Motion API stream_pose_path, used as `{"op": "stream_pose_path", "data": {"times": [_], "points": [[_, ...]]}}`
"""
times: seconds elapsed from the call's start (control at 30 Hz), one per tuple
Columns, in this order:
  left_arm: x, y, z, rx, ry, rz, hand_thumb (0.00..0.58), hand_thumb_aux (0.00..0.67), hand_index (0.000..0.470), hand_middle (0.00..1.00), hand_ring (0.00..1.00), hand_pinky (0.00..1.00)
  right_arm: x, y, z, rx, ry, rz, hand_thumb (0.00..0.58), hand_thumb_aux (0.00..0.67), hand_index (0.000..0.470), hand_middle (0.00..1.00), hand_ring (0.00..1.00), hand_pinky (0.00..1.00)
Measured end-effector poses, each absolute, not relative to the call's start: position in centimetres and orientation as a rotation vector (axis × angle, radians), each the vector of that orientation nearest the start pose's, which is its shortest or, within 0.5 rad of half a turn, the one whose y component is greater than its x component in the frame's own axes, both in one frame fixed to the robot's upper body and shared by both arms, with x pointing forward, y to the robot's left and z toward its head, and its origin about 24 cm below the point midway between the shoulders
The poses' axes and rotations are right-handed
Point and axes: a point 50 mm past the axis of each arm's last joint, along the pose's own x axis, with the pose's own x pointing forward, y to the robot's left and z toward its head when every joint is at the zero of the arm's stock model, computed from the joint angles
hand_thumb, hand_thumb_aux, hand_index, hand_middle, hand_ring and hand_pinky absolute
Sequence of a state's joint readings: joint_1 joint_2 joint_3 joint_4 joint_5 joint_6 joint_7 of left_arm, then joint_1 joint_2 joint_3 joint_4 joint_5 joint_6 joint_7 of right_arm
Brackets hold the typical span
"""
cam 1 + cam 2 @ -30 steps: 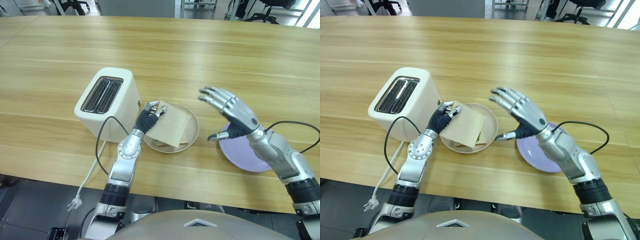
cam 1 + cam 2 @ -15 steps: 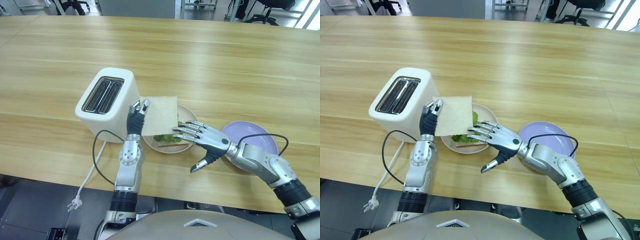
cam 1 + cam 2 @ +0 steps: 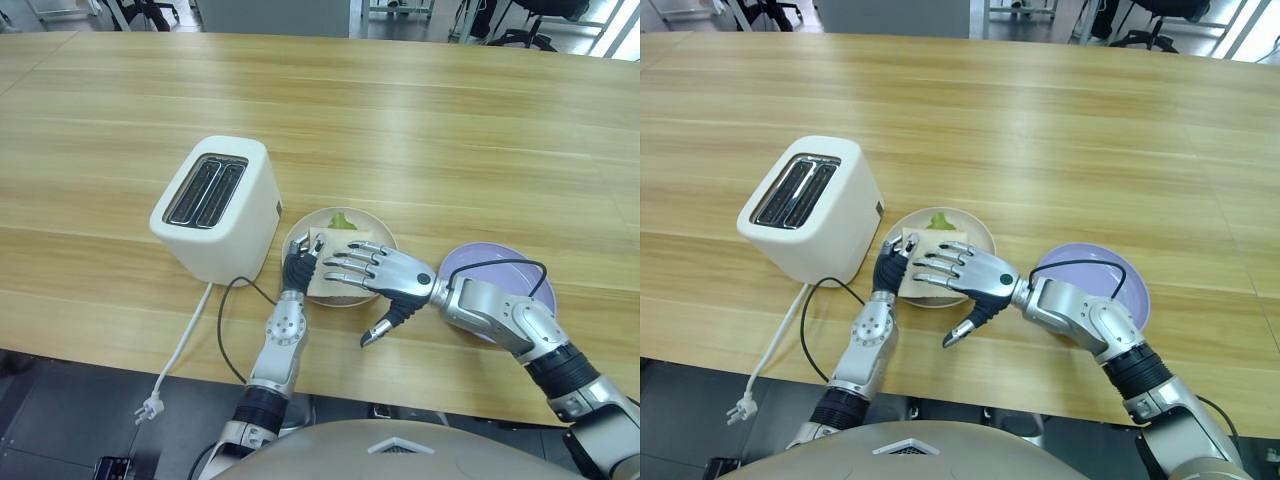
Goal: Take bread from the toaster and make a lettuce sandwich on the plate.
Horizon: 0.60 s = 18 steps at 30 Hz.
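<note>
Down at the near edge, the white plug [image 3: 150, 406] hangs off the table [image 3: 420, 130], and its cord [image 3: 188, 338] climbs back up over the lip toward the toaster. Just past that edge both hands meet over the beige plate [image 3: 381, 229]. The left hand [image 3: 298, 268] comes up from below, fingers closed on the left edge of the bread slice [image 3: 326, 240]. The right hand [image 3: 390, 275] comes in from the right, fingers spread wide and flat on top of the slice, thumb hanging toward the near edge, gripping nothing. The slice is held over the plate, roughly square, its visible corner pointing far-left. Green lettuce [image 3: 343, 221] pokes out beyond its far side. Touching nothing, the purple plate [image 3: 510, 275] sits just right of the beige one, with the right forearm crossing its near half. Left of the beige plate and close beside it stands the toaster [image 3: 215, 225], upright, its two slots [image 3: 205, 188] running near to far with a slight lean right. Beyond all that, bare wood stretches wide to the far edge.
</note>
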State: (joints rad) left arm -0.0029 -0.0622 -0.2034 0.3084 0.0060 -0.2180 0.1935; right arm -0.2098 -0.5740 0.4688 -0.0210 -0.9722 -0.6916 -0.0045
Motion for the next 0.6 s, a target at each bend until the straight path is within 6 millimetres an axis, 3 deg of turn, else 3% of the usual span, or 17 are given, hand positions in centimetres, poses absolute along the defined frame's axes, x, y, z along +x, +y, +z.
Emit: {"op": "stream_pose_path", "data": {"times": [0.3, 0.47, 0.6], "points": [[24.8, 9.6, -0.6, -0.025, 0.069, 0.009, 0.580, 0.670, 0.460, 1.00, 1.00, 1.00, 22.0, -8.8, 9.4, -1.463, -0.932, 0.896, 0.000, 0.000, 0.000, 0.00, 0.00, 0.00], [25.2, 9.9, -0.1, -0.042, 0.037, 0.027, 0.580, 0.670, 0.460, 1.00, 1.00, 1.00, 23.4, -10.1, 7.2, -1.539, -0.808, 0.919, 0.000, 0.000, 0.000, 0.00, 0.00, 0.00], [25.3, 9.8, 0.4, -0.054, 0.013, 0.020, 0.580, 0.670, 0.460, 1.00, 1.00, 1.00, 24.0, -10.5, 6.6, -1.564, -0.774, 0.913, 0.000, 0.000, 0.000, 0.00, 0.00, 0.00]]}}
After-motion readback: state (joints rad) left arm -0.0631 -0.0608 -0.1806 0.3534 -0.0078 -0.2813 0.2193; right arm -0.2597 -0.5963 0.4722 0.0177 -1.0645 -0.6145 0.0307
